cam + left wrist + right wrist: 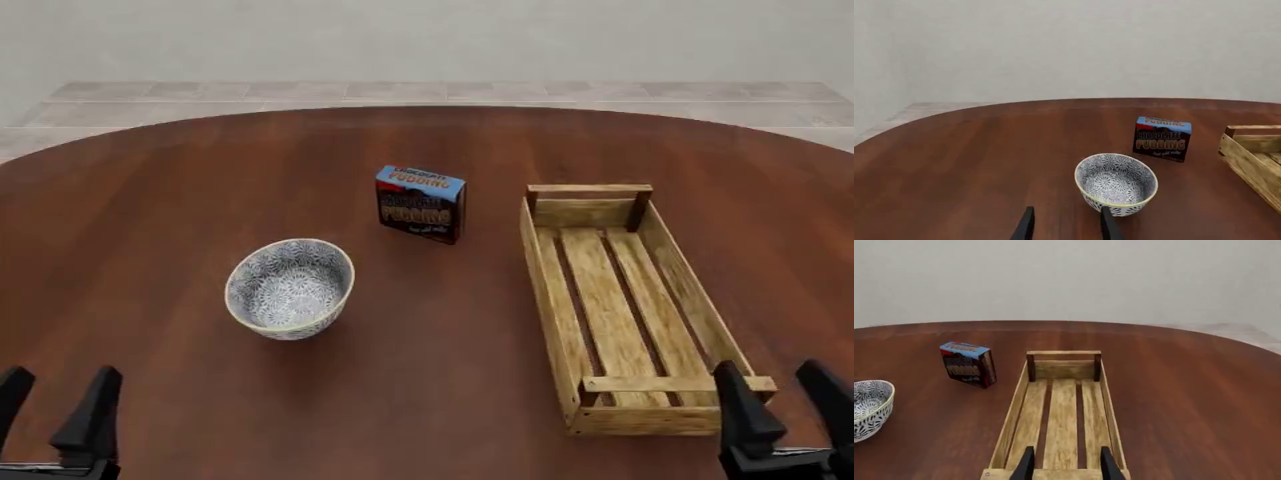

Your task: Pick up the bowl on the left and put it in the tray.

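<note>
We start with the round dark-brown wooden table (174, 200), which carries everything. Next in size is the long light-wood slatted tray (547, 270), lying with nothing in it; we take it as our landmark. The round blue-and-white floral ceramic bowl (290, 288) with its cream rim stands upright on the table well to the left of the tray, apart from everything else. The small blue and dark pudding box (420, 204) stands upright between bowl and tray, just left of the tray's far end and farther back than the bowl.

The left end effector (54, 415) sits at the near edge, left of the tray and nearer to us than the bowl, fingers spread and grasping nothing. The right end effector (787, 410) waits at the tray's near end, likewise spread and bare.

We judge the task not yet begun: the reach toward the bowl is the step in hand. The next move calls for the left arm to travel forward and rightward, straddle the bowl's rim with one finger inside (the wall looks thin enough to pinch), then clench.

The box reads "CHOCOLATE PUDDING"; smaller print below is illegible.
</note>
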Action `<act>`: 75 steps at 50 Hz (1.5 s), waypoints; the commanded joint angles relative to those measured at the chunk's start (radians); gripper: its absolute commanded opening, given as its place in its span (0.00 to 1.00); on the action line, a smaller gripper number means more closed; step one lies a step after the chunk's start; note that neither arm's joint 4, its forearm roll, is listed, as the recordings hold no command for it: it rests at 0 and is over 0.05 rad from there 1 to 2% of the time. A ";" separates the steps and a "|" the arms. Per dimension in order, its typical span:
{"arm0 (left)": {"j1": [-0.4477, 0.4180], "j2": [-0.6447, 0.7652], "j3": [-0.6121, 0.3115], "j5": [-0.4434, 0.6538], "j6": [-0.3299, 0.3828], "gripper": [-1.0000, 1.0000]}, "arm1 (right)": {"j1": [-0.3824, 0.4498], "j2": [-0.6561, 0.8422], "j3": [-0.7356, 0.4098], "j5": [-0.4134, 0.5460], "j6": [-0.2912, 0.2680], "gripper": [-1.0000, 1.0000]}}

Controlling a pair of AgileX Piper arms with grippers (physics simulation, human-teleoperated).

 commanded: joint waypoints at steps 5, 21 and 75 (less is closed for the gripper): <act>0.000 0.000 0.000 0.000 0.000 1.00 | -0.032 -0.150 0.000 0.079 -0.005 1.00; 0.000 0.000 0.000 0.000 0.000 1.00 | 0.015 0.298 -0.002 -0.241 -0.007 1.00; 0.000 0.000 0.000 0.000 0.000 1.00 | 0.371 0.806 -0.763 0.121 -0.041 1.00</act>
